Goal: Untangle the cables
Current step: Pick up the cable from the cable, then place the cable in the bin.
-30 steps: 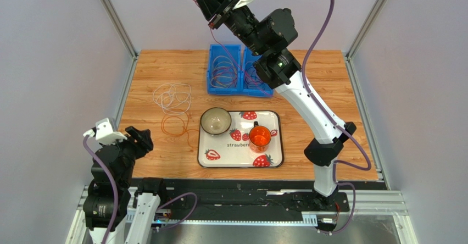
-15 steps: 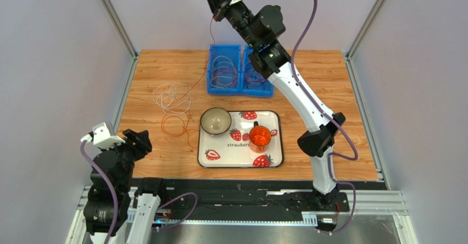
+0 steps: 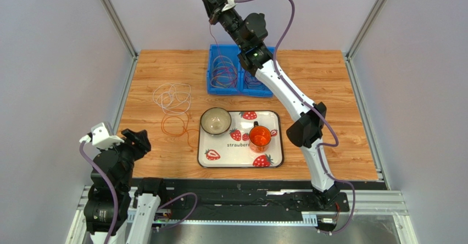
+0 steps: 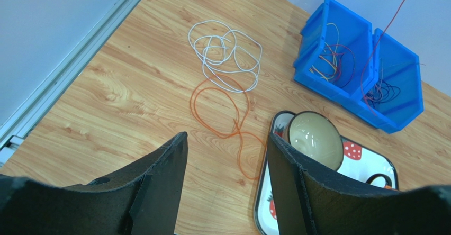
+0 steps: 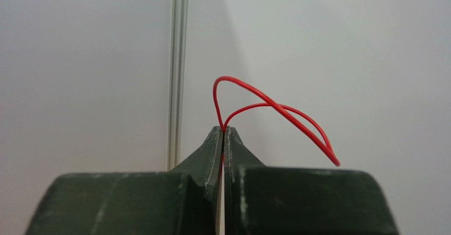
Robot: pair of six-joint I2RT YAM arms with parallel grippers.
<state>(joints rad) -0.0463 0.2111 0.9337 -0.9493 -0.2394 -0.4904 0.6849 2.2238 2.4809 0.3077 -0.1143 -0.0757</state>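
Left gripper (image 4: 226, 139): jaws apart, empty. A white cable (image 3: 172, 97) and an orange cable (image 3: 174, 124) lie looped on the tabletop (image 3: 329, 73). Right gripper (image 5: 223, 132), raised high, has its jaws clamped on a red cable (image 5: 264, 105) that hangs toward the blue bins (image 3: 240, 91) of cables. The tray (image 3: 236, 155) reads "strawber", the rest hidden.

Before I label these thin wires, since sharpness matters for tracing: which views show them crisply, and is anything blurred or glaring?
Right wrist: red cable sharp against the plain grey wall, pinched in the right gripper. Left wrist: white cable and orange cable crisp, no glare. Top external: even light, but those three barely resolve.
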